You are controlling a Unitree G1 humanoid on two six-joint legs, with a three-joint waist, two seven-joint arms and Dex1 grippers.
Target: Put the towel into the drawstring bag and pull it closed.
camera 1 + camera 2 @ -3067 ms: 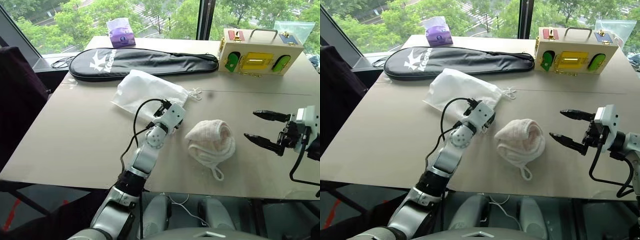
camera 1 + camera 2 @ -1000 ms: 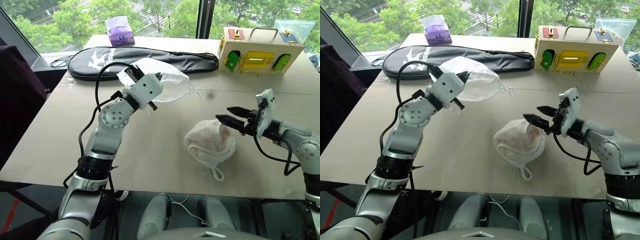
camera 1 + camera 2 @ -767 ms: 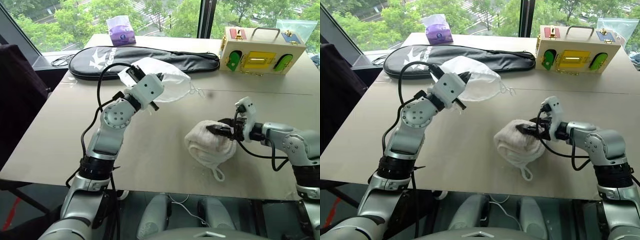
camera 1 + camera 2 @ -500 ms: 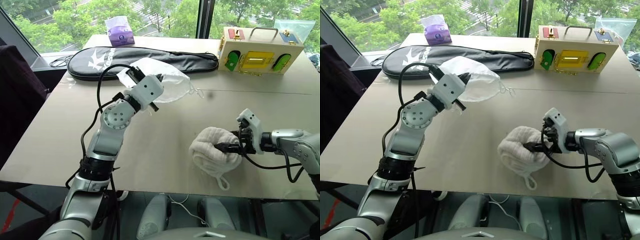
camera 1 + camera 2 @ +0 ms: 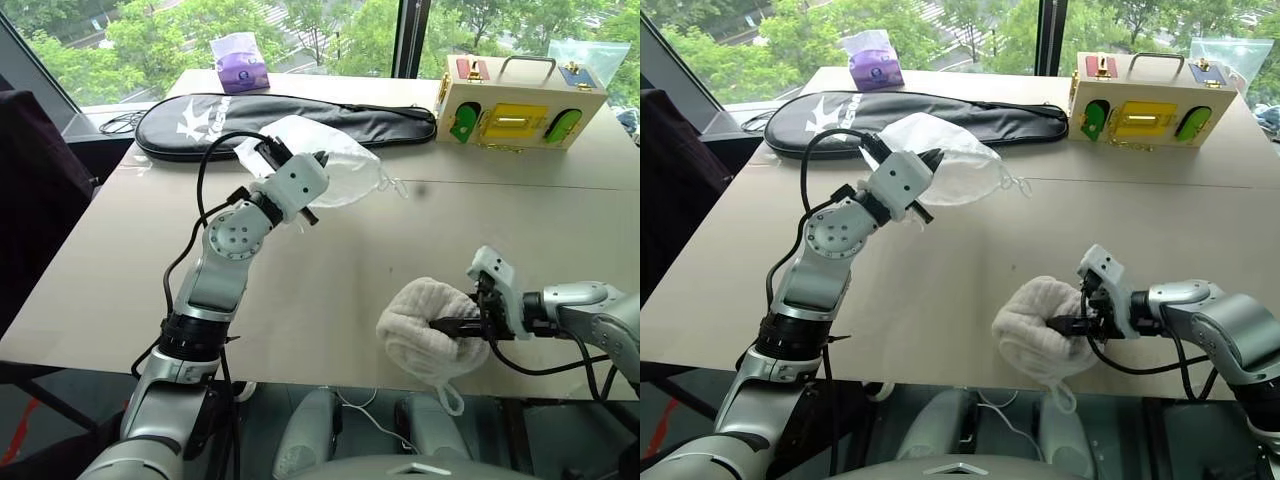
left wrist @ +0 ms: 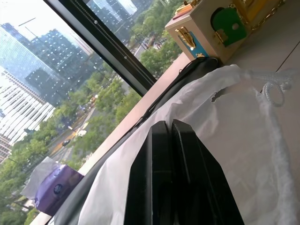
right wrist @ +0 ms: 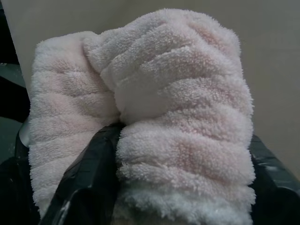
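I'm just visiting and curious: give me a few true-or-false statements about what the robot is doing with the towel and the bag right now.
1. The left gripper holds the bag up off the table. True.
2. The towel is already inside the bag. False: it lies near the table's front edge.
3. The right gripper has its fingers around a fold of the towel. True.
4. The bag lies on the wooden box. False: the box stands apart, at the far right.
5. A black racket case lies behind the bag. True.

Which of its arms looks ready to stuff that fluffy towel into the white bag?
The right. Its gripper already straddles the towel near the table edge, while the left gripper is shut on the drawstring bag, holding it up.
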